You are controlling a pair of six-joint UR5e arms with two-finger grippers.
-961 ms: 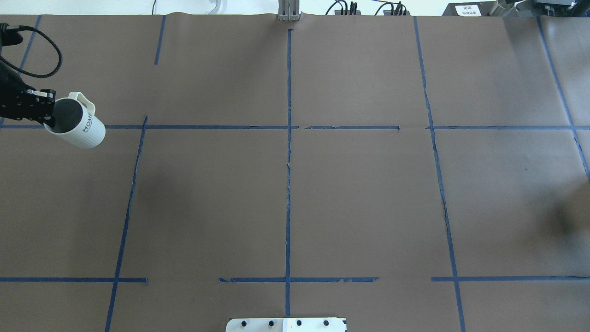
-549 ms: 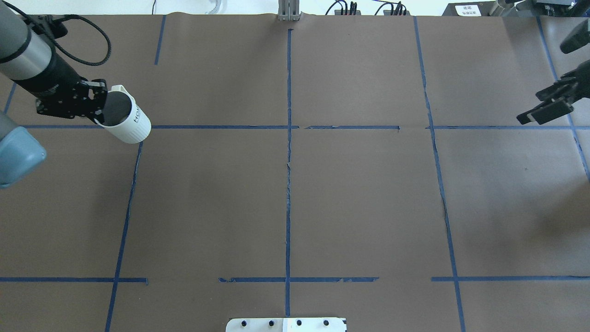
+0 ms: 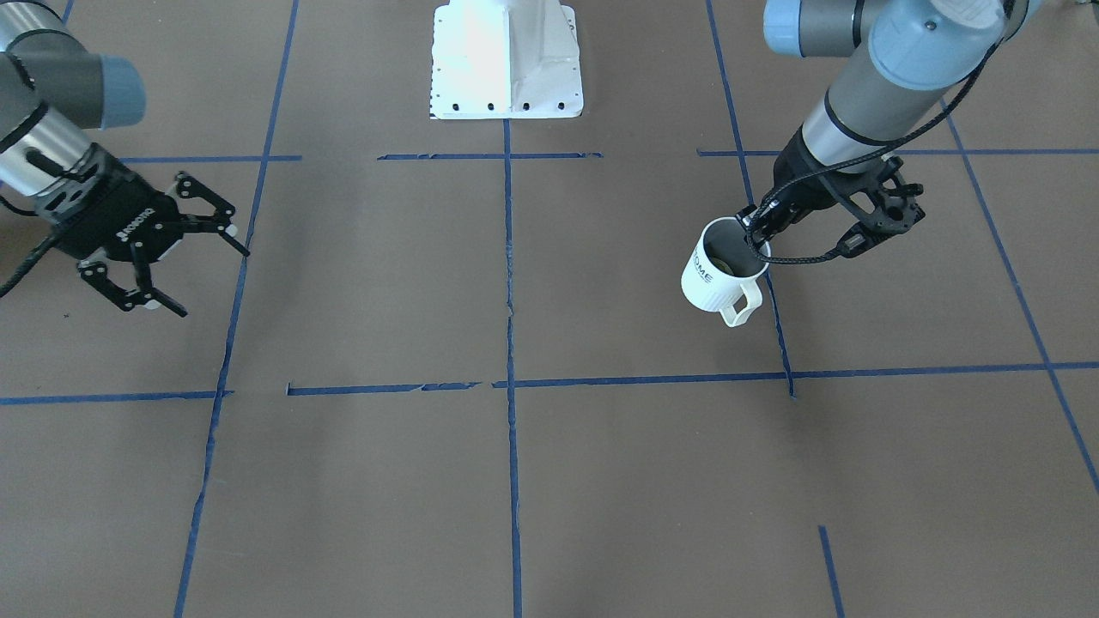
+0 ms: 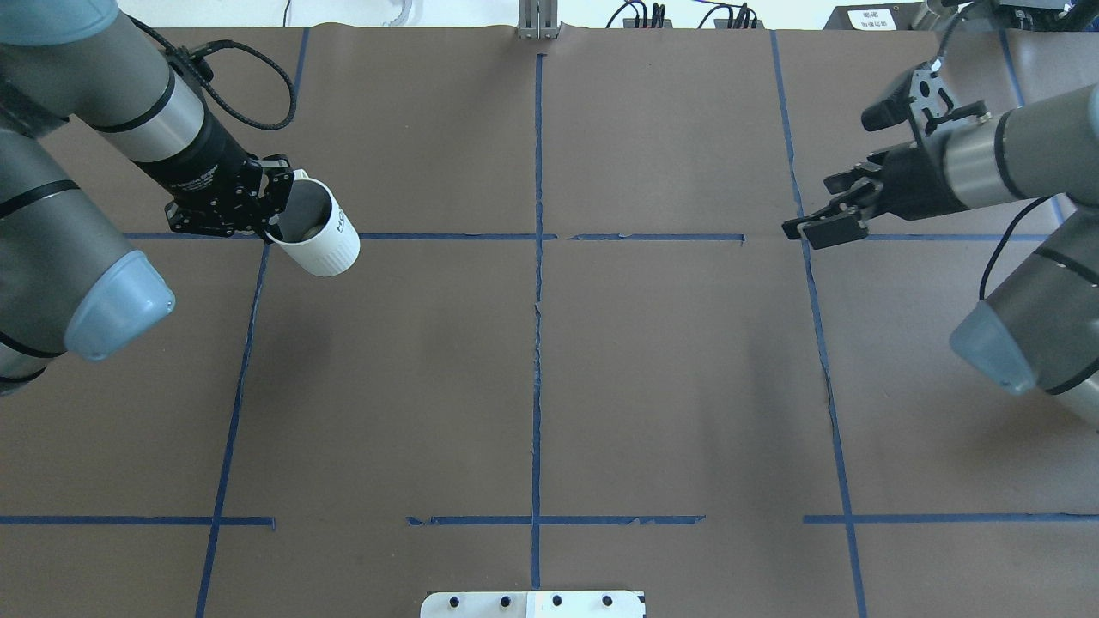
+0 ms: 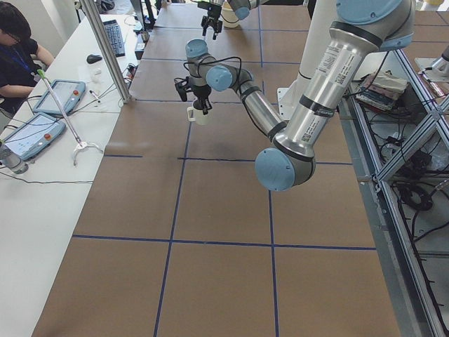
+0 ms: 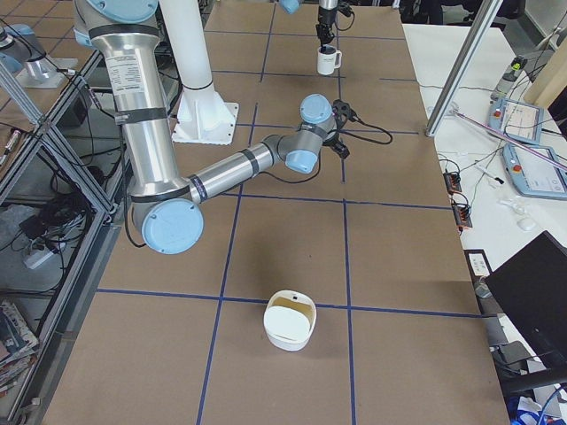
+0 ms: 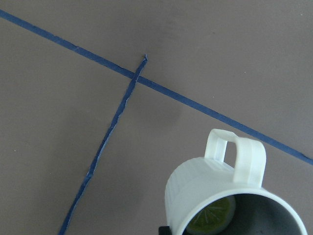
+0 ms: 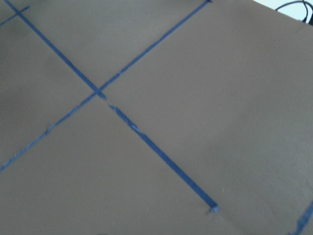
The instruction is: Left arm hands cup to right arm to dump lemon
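Note:
The white ribbed cup [image 4: 322, 240] hangs tilted above the brown table, left of centre, with "HOME" on its side [image 3: 704, 270] and its handle away from the robot. My left gripper [image 4: 273, 225] is shut on the cup's rim, one finger inside the mouth. The yellow-green lemon [image 7: 212, 218] lies at the bottom of the grey inside and also shows in the front-facing view [image 3: 719, 262]. My right gripper [image 4: 816, 206] is open and empty above the table's right half, far from the cup, its fingers [image 3: 227, 240] spread wide.
Blue tape lines [image 4: 537, 257] split the brown table into squares. The robot's white base plate [image 3: 506, 60] sits at the near middle edge. A white bowl [image 6: 290, 320] stands at the table's right end. An operators' desk with tablets [image 5: 59, 95] lies beyond the far edge.
My left arm has carried the cup rightward toward the table's middle. My right arm has come in from the right edge and moved left, gripper still open.

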